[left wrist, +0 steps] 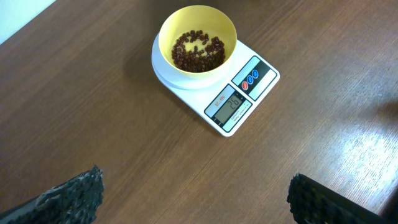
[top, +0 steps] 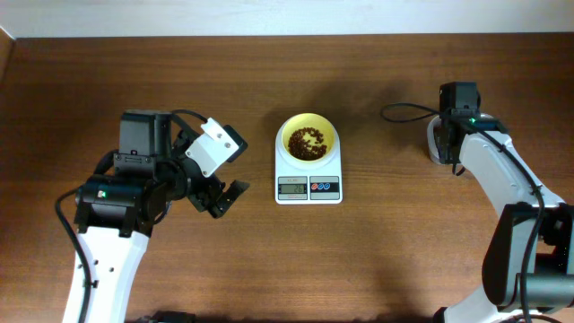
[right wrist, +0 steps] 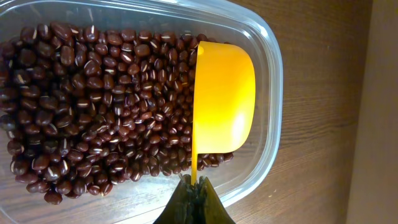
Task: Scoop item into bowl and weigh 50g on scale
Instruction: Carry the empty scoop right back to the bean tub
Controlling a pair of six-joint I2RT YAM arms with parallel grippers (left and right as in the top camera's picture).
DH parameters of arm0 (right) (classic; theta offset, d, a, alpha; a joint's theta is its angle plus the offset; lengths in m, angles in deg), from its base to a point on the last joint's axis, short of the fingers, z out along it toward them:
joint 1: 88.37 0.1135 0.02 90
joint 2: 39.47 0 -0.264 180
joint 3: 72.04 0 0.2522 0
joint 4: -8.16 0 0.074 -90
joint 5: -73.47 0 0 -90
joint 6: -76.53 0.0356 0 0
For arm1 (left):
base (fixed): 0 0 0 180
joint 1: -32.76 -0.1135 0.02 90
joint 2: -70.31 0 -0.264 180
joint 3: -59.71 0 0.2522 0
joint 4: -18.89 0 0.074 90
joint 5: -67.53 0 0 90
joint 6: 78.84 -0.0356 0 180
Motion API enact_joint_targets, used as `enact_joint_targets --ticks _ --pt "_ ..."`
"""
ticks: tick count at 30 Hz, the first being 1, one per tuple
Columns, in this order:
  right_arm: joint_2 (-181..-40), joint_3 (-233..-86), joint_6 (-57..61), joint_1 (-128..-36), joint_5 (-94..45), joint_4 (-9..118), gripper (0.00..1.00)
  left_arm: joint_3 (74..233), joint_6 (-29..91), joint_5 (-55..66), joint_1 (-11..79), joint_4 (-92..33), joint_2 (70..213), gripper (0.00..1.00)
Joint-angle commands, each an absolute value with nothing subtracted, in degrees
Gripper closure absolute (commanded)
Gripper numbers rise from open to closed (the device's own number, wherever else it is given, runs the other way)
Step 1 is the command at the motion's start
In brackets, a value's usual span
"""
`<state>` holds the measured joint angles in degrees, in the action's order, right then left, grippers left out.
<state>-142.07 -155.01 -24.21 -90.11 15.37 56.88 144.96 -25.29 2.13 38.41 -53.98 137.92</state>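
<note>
The beans (right wrist: 93,106): most fill a clear tub (right wrist: 273,74); a thin layer covers the floor of the bowl (left wrist: 171,28), which sits on the round platform of the scale (left wrist: 249,93), display and buttons facing my side. The scoop (right wrist: 224,99): turned on edge over the right part of the tub's heap, its handle pinched by my right gripper (right wrist: 194,185), fingers clamped together on it. My left gripper (left wrist: 199,202): fingers spread wide, holding nothing, above the bare table (left wrist: 93,124) just left of the scale. The tub stands under my right wrist, well right of the scale.
</note>
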Motion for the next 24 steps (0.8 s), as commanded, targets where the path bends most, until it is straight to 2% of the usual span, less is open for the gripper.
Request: enact_joint_targets --ticks 1,6,15,24 --pt "-142.8 -155.4 -24.2 -90.4 15.0 57.3 0.96 146.0 -26.2 2.1 38.2 -53.9 137.9 0.01" --pt "-142.8 -155.4 -21.0 -90.4 -0.5 60.4 0.96 146.0 -26.2 2.1 38.2 -53.9 137.9 0.01" --pt "-142.6 -155.9 -14.2 -90.4 -5.1 60.6 0.96 145.9 -26.2 2.1 38.2 -53.9 137.9 0.01" --pt "-141.2 -156.6 -11.8 -93.6 -17.0 60.6 0.96 146.0 -26.2 2.1 38.2 -53.9 137.9 0.01"
